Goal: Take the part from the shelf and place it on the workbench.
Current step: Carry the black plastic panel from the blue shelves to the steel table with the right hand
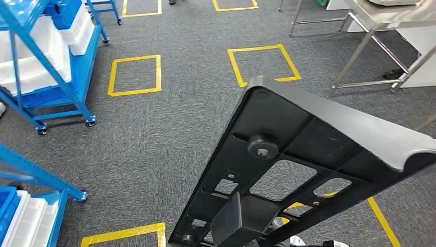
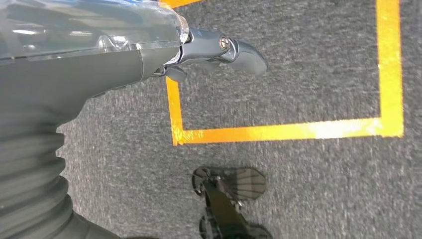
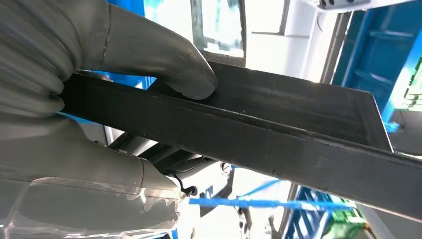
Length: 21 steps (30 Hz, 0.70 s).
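Black plastic part point(image 1: 288, 170), long flat panel w/ ribs, cut-outs and a round boss, held up off the floor and tilted, far end pointing away from the body. Right hand point(image 3: 99, 124) clamped on part's edge: thick grey thumb point(image 3: 184, 74) pressed on one face, rest of hand wrapped under the other face. Seen in right wrist view as a dark flat strip running out past the thumb, away from the hand. Behind the strip, blue shelf frame point(image 3: 378, 55), blurred, well beyond the hand.

Left hand point(image 2: 219, 52) hanging over grey carpet point(image 2: 308, 189), holding nothing; dark fingers point(image 2: 249, 56) stretched out past the grey cover, apart or together: can't tell, so open/closed unclear. Below that hand, orange-yellow floor tape point(image 2: 278, 132) forming a corner of a square.

Head view: grey carpet point(image 1: 154, 139) w/ yellow tape squares point(image 1: 134, 75) beyond the held part. Blue wheeled shelf racks point(image 1: 56, 67) w/ white bins point(image 1: 31, 56), well off to the left-hand side. Steel workbench point(image 1: 380, 31), legs and top edge visible, well off beyond the part's far end on the right-hand side. Part not touching bench or shelf.
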Each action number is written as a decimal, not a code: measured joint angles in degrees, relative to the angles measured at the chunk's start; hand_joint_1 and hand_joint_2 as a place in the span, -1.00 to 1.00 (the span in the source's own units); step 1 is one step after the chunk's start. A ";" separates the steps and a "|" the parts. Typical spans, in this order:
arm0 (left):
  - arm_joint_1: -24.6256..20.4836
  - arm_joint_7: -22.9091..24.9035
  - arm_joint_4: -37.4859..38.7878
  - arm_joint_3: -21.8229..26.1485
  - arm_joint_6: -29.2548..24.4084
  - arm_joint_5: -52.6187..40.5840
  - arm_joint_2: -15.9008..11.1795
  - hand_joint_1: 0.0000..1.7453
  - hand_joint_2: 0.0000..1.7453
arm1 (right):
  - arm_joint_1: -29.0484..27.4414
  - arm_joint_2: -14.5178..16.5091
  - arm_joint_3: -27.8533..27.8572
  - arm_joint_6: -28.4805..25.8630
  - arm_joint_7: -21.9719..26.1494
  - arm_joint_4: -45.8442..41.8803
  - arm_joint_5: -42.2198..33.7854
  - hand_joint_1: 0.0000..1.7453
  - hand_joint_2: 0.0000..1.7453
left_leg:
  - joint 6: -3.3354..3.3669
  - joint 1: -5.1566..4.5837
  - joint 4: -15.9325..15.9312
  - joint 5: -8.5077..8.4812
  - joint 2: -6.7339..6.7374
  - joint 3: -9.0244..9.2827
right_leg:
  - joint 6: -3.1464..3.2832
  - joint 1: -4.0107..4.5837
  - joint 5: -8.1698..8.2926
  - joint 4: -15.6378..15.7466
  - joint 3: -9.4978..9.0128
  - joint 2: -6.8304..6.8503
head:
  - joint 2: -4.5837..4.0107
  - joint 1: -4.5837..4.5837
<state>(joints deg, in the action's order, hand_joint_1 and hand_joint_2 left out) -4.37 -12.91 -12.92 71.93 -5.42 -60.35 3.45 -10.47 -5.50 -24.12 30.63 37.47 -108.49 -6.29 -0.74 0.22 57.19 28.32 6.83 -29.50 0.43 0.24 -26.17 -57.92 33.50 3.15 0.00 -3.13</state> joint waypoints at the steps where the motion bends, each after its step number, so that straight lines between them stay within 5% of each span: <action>1: -0.08 0.05 0.00 -0.02 -0.07 0.01 0.05 -1.00 1.00 | -0.13 0.06 0.04 0.08 -0.01 -0.21 0.06 1.00 1.00 | -0.25 0.08 0.04 0.20 0.14 0.10 | 0.26 -0.17 0.13 0.19 -0.10 -0.54 | 0.00 0.00; 8: -0.23 -0.02 0.00 -0.08 -0.24 0.08 0.09 -1.00 1.00 | -0.20 0.15 0.11 0.29 -0.01 -0.46 0.09 1.00 1.00 | -0.64 0.34 1.00 1.03 -1.39 0.01 | 0.69 -0.48 0.39 0.58 -0.37 -1.36 | 0.00 0.00; 11: -0.17 -0.32 0.01 -0.08 -0.38 0.27 0.19 -1.00 1.00 | 0.40 0.42 0.16 0.58 -0.01 -0.48 0.07 1.00 1.00 | -0.77 0.42 5.53 3.85 -4.50 -1.87 | 1.14 -0.49 0.48 0.64 -0.34 -2.25 | 0.00 0.00; 13: -0.01 -0.59 0.02 -0.08 -0.39 0.34 0.32 -1.00 1.00 | 1.41 0.65 0.16 1.03 0.02 -0.28 -0.09 1.00 1.00 | -0.91 0.47 11.55 6.46 -5.69 -4.75 | 1.33 -0.42 0.52 0.61 -0.30 -3.41 | 0.00 0.00; 15: -0.01 -1.13 0.02 -0.07 -0.21 0.37 0.35 -1.00 1.00 | 6.91 0.55 0.10 1.08 -0.09 0.90 -2.87 1.00 1.00 | -1.03 0.74 9.61 3.53 -7.72 -4.69 | 1.08 -0.49 0.38 -0.02 -0.20 -6.48 | 0.00 0.00; 17: -0.24 -1.61 0.02 -0.06 0.09 0.36 0.33 -1.00 1.00 | 13.30 0.20 -0.01 0.46 -0.45 2.14 -6.85 1.00 1.00 | -0.87 1.03 2.60 -0.74 -10.12 -2.40 | 0.33 -0.55 0.26 -0.97 0.30 -9.34 | 0.00 0.00; 18: -0.31 -1.71 0.02 -0.06 0.19 0.34 0.33 -1.00 1.00 | 14.78 0.03 -0.09 0.21 -0.69 2.34 -7.95 1.00 1.00 | -0.66 1.02 1.74 -0.74 -10.69 -2.15 | -0.07 -0.55 0.35 -1.11 0.64 -9.89 | 0.00 0.00; 20: -0.40 -1.81 0.02 -0.06 0.27 0.33 0.31 -1.00 1.00 | 17.20 -0.30 -0.37 -0.29 -1.64 2.54 -9.58 1.00 1.00 | 0.11 0.88 1.40 -1.03 -9.89 -2.22 | -0.90 -0.78 0.70 -1.06 1.18 -10.82 | 0.00 0.00; 21: -0.51 -1.85 0.02 -0.06 0.27 0.34 0.30 -1.00 1.00 | 18.33 -0.44 -0.56 -0.56 -2.34 2.55 -10.26 1.00 1.00 | 0.56 0.84 1.11 -1.28 -9.26 -2.21 | -1.17 -0.81 0.52 -1.36 1.47 -10.21 | 0.00 0.01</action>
<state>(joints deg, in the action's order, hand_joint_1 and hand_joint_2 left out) -4.88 -14.76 -12.90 71.87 -5.15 -60.01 3.74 7.87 -5.93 -24.68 30.07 35.12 -105.94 -16.55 -0.18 1.06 58.30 27.04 -2.44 -31.71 -0.74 -0.57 -25.65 -59.27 34.97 -7.06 0.00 -3.12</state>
